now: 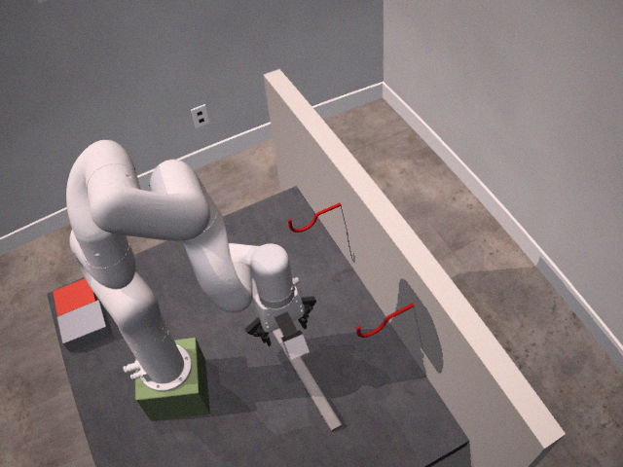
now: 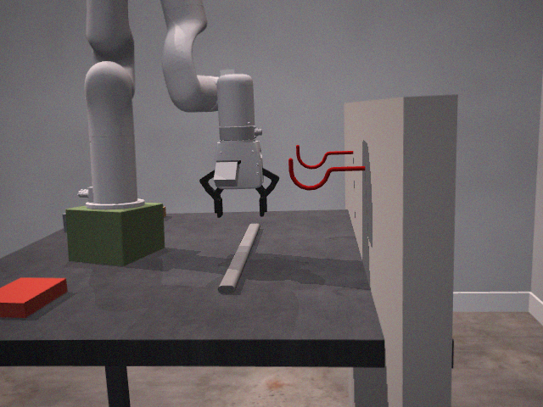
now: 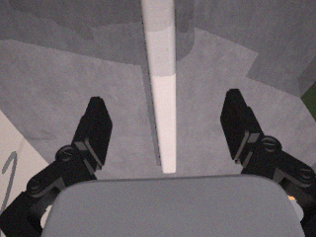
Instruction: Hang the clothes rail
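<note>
The clothes rail (image 1: 315, 389) is a long pale grey bar lying flat on the dark table; it also shows in the exterior view (image 2: 240, 257) and in the wrist view (image 3: 161, 59). My gripper (image 2: 239, 213) is open and empty, a little above the rail's far end, with one finger on each side of the bar (image 3: 165, 132). In the top view the gripper (image 1: 281, 326) hides that end of the rail. Two red hooks stick out of the beige wall panel, a far hook (image 1: 312, 219) and a near hook (image 1: 384, 321), both empty.
The beige wall panel (image 1: 402, 261) stands along the table's right side. The arm's green base block (image 1: 173, 389) is at the left. A red and grey block (image 1: 78, 311) lies at the table's far left corner.
</note>
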